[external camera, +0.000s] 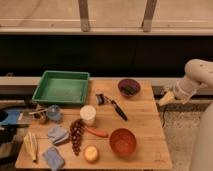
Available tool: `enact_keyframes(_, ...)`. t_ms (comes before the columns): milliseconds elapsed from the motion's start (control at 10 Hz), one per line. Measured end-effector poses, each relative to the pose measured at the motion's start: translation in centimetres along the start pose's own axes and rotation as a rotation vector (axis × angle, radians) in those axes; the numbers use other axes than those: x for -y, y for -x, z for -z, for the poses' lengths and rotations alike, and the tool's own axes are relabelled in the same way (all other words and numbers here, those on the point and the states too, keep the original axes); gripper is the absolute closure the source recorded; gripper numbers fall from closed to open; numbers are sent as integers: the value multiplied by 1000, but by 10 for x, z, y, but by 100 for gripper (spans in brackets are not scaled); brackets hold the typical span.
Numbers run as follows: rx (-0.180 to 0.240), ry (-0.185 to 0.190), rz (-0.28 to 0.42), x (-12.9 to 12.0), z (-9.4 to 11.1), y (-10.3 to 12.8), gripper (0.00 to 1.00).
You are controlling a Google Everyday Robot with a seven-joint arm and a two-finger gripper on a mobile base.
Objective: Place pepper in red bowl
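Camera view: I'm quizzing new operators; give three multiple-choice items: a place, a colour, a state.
1. The pepper lies: A on the floor; B on the table, left of the red bowl; C on the windowsill.
2. The tray is: A green; B blue; C white.
3. The red bowl is: A overturned; B full; C upright, empty.
B: it rests on the table beside the bowl. A: its walls are green. C: its hollow shows bare; the end effector hangs off the table's right edge.

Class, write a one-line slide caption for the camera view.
Hand sits beyond the table's right edge; the pepper lies on the table beside the red bowl, not yet in it.
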Motion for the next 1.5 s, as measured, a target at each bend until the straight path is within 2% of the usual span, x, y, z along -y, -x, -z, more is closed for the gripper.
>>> enact_keyframes(900,4,1,3,-1,1,0,20)
enact_keyframes(1000,16,19,29,-7,4,3,20)
enact_keyframes(1200,26,54,99,-33,10,9,20)
enact_keyframes(1500,32,115,269,-110,14,27,20)
